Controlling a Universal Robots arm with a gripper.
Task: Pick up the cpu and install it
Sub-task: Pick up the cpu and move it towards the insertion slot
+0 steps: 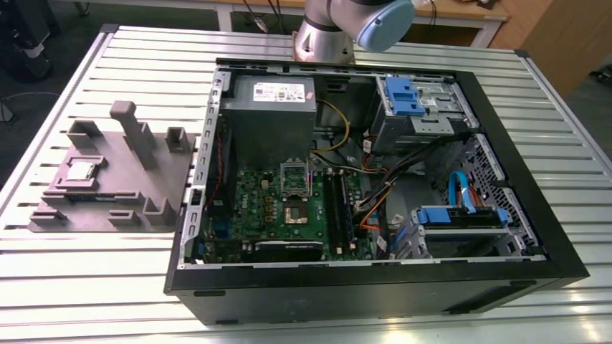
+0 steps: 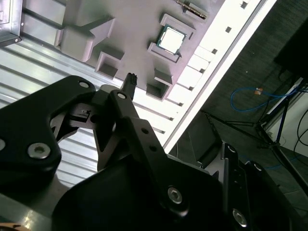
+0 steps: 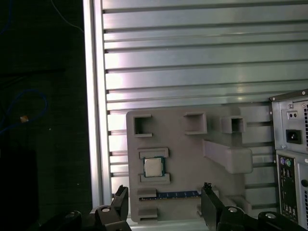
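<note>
Gripper (image 3: pixel 164 206) spread wide — hovering above cpu (image 3: pixel 153 167), apart.

Silver-grey top on the cpu (image 3: pixel 153 167), with a thin green rim showing around it. The fixture tray (image 3: pixel 192 144) is plain matte grey. The table (image 1: pixel 96 287) is pale silver, ribbed in long parallel stripes. The gripper (image 3: pixel 164 196) is black all over. Now the black computer case (image 1: pixel 383 297): green motherboard (image 1: pixel 256 193), grey power supply (image 1: pixel 271 125) with a white label, bright blue drive latches (image 1: pixel 402 93), a blue cable (image 1: pixel 455 188), orange wires (image 1: pixel 366 217) and one yellow wire (image 1: pixel 342 127).
</note>
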